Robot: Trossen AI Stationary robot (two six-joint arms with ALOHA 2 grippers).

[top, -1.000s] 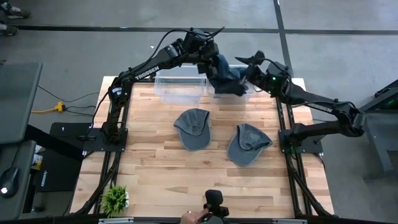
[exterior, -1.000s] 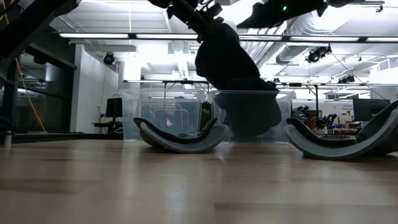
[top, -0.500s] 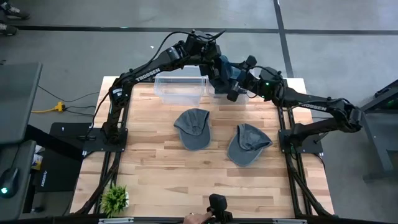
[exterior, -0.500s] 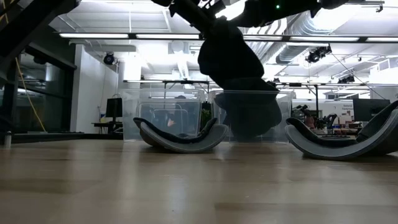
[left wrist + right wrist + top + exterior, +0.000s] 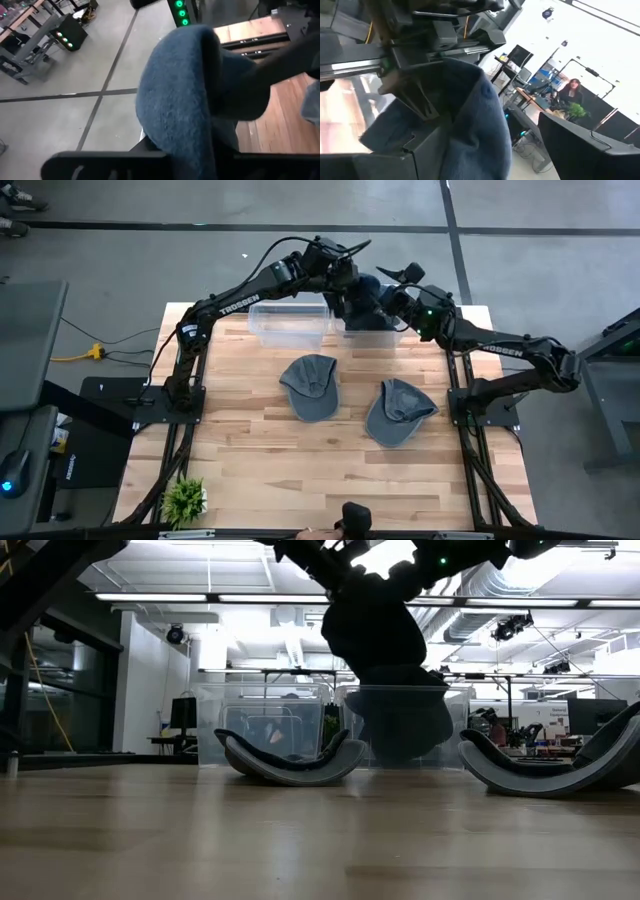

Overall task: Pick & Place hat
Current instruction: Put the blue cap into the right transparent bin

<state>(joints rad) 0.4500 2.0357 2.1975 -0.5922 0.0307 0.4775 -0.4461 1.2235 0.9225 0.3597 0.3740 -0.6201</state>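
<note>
Left pincer [image 5: 347, 288] clamped on a blue hat [image 5: 362, 295] hanging above the clear bin [image 5: 375, 335]; right pincer [image 5: 392, 292], fingers apart, crowds beside it and should withdraw before release.

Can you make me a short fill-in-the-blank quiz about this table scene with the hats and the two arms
1. The left gripper holds a blue hat above the clear bin on the ____ of the two.
2. The number of grey hats lying flat on the wooden table is ____.
3. The right gripper, beside the held hat, has its fingers ____.
4. At the table's near-left corner stands a small green ____.

Missing words: right; two; open; plant
</note>
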